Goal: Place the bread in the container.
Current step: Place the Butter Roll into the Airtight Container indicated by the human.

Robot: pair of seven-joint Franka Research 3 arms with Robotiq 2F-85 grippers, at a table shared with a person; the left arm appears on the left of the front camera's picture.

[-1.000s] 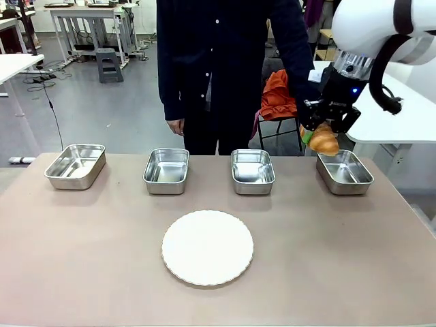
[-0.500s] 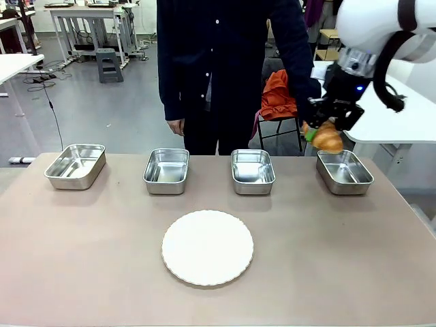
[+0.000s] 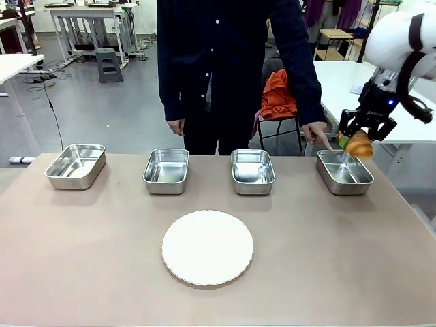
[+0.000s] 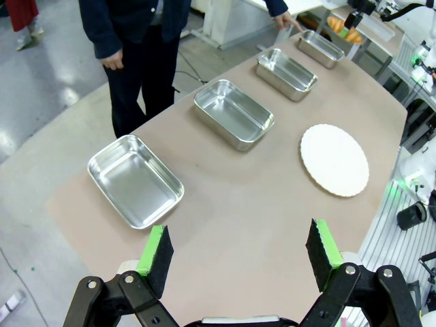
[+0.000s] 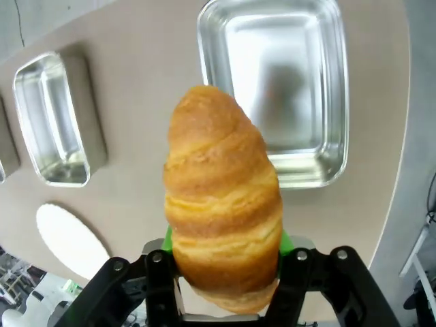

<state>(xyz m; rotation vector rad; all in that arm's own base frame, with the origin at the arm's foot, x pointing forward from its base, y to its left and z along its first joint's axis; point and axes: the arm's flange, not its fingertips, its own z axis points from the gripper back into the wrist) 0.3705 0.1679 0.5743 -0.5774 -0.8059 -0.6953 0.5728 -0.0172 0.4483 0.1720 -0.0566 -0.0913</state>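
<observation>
Above the far right of the counter [image 3: 68, 272], the right pincer [image 3: 359, 142] is clamped on the bread [image 3: 359, 145] and holds it in the air over the pan [image 3: 345, 172] at about two o'clock from the plate [image 3: 207, 246]. A person's hand [image 3: 317, 131] points a finger down at that pan's far left corner, so I judge it to be the container meant.

To do this step well, bring the bread in toward the pan's middle, since it hangs nearer the right rim. The wrist view shows the pan's floor just right of the bread's tip at about three o'clock. Lower until the tip is close to the floor, then part the pads, so it drops a little and does not bounce off the rolled rim. The bread hangs lengthwise from the jaws, so it will likely tip over on release; aim that fall along the pan's long side. Keep away from the pointing finger on the nine o'clock side.

It is golden-brown, ridged across in flaky bands, tapered toward its free end, and narrower than the pan. The crust looks brittle, so release gently.

The left pincer [image 4: 238, 255] hangs with its pads well apart, holding nothing, over the counter's other end.
</observation>
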